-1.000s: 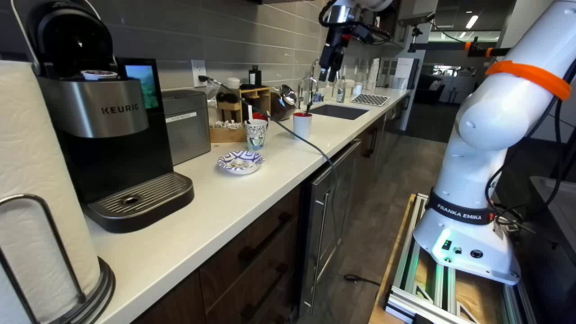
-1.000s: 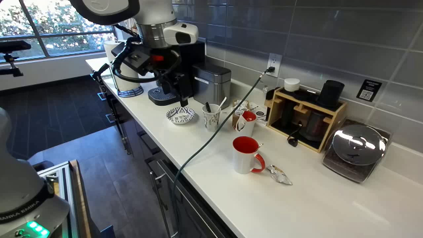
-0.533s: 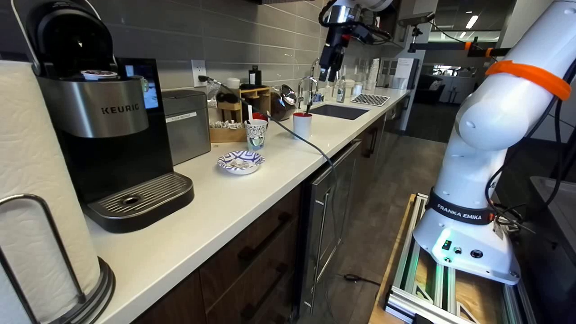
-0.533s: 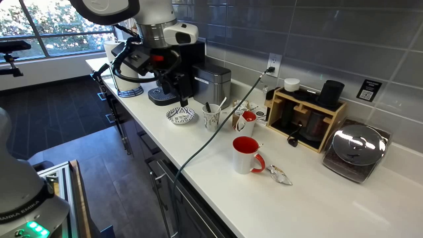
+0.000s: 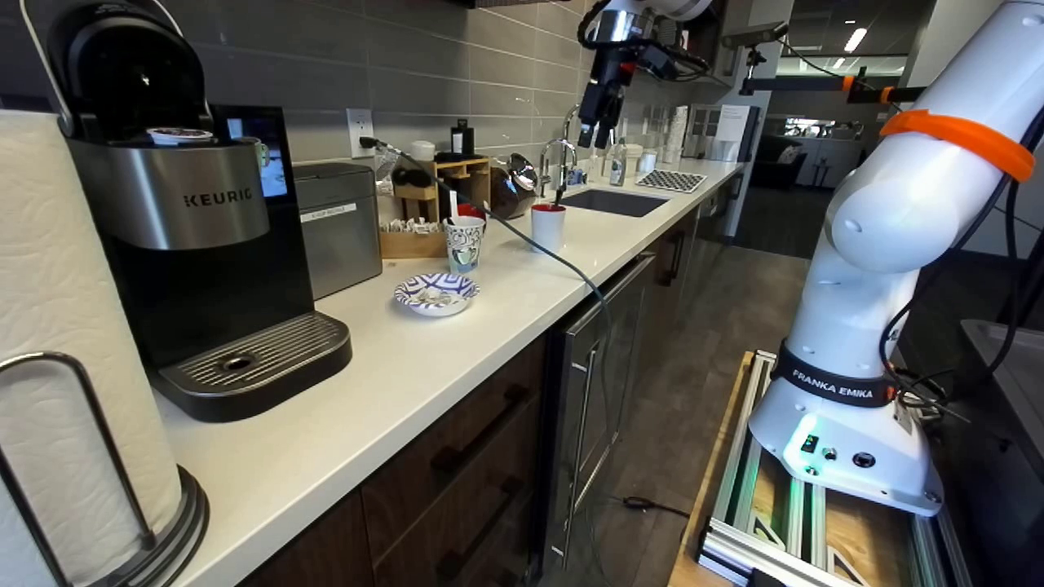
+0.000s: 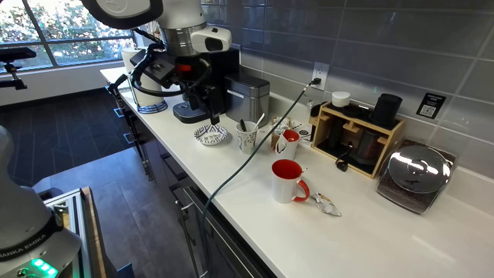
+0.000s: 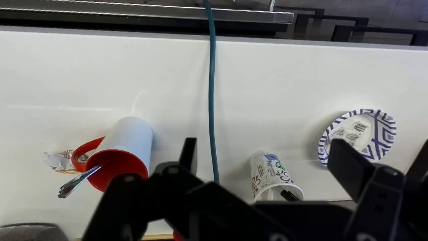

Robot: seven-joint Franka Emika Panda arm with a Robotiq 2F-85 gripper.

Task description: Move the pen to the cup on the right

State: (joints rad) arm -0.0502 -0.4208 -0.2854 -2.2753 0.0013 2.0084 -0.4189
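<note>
Running under the tall, dark-printed white paper cup [image 6: 247, 142], the smooth glossy white counter [image 6: 370, 243] backs onto a grey tiled wall [image 6: 293, 50] behind it. In an exterior view a big bright window [image 6: 45, 43] w/ foliage [image 6: 65, 23] sits far beyond the cup, off left, & dark floor [image 6: 77, 135] lies below. Also rel. to the cup there: blue-&-white patterned paper bowl [image 6: 199, 135] w/ small printed packets [image 7: 358, 127] near it, left; red-lined, red-handled white ceramic mug [image 6: 281, 191] right & nearer the cam; dark-teal cable [image 7: 211, 100] crosses btwn cup & mug.

Slim black pen [image 6: 242, 125] stands in the cup w/ a white stick [image 6: 260, 119], long axis near upright but tilted: top end points up past the rim, leaning to the bowl's side. Lower end's hidden; can't tell cap from tip. In wrist view it slants across the cup's mouth.

Black two-finger hand [image 5: 595, 137] hangs above the counter, apart from the cup, fingers spread wide; wrist view shows the cup in the gap btwn them.
</note>
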